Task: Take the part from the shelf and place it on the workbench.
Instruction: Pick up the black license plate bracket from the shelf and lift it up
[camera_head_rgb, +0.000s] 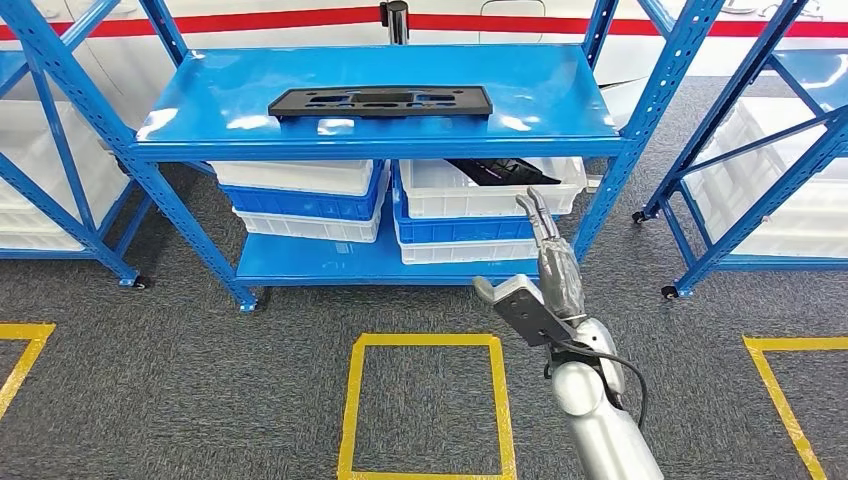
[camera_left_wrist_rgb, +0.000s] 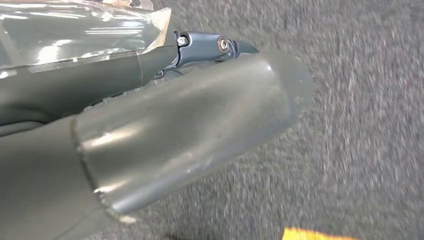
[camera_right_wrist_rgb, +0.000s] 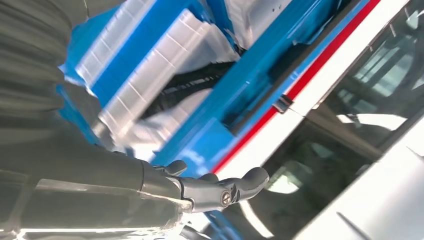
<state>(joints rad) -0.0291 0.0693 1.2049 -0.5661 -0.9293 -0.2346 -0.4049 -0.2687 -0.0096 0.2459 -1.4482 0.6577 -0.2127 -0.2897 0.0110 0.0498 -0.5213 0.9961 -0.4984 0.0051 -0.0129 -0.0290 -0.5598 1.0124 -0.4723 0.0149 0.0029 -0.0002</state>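
A flat black rectangular part (camera_head_rgb: 381, 101) lies on the top board of the blue shelf (camera_head_rgb: 560, 110), near its front edge. My right hand (camera_head_rgb: 548, 275) is raised in front of the shelf's lower right, well below and to the right of the part, fingers stretched out together and thumb apart, holding nothing. The right wrist view has its dark fingers (camera_right_wrist_rgb: 220, 189) extended toward the shelf. The left wrist view gives my left hand (camera_left_wrist_rgb: 165, 130) close up over grey carpet, a thick grey thumb and dark fingers (camera_left_wrist_rgb: 210, 47), nothing in it.
White and blue bins (camera_head_rgb: 300, 200) are stacked on the lower board; the right white bin (camera_head_rgb: 480, 190) holds another dark part (camera_head_rgb: 500, 170). More blue racks stand at left (camera_head_rgb: 50, 150) and right (camera_head_rgb: 750, 150). A yellow taped square (camera_head_rgb: 425, 405) marks the carpet.
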